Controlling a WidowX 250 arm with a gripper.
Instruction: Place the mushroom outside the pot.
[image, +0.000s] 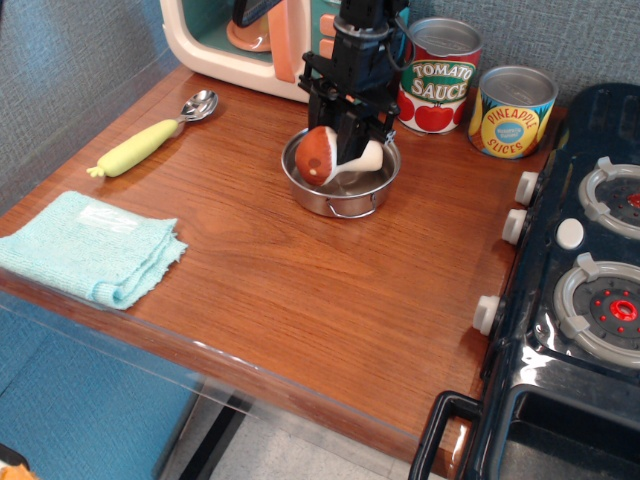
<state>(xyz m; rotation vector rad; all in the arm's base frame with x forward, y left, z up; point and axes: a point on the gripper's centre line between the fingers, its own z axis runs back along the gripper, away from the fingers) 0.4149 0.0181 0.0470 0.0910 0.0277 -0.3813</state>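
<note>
Where the black gripper (349, 150) comes down over the pot (340, 190), its fingers are clamped on the mushroom (335, 156) at the join of cap and stem. Cap points left, white stem sticks out right, tilted. Mushroom sits within the pot's rim, seemingly raised off the bottom. Pot stands on the wooden table (300, 280). Behind it, a can (439, 75) reads "TOMATO SAUCE"; beside that, another can (512, 111) reads "PINEAPPLE SLICES". Smaller print on both is unreadable.
</note>
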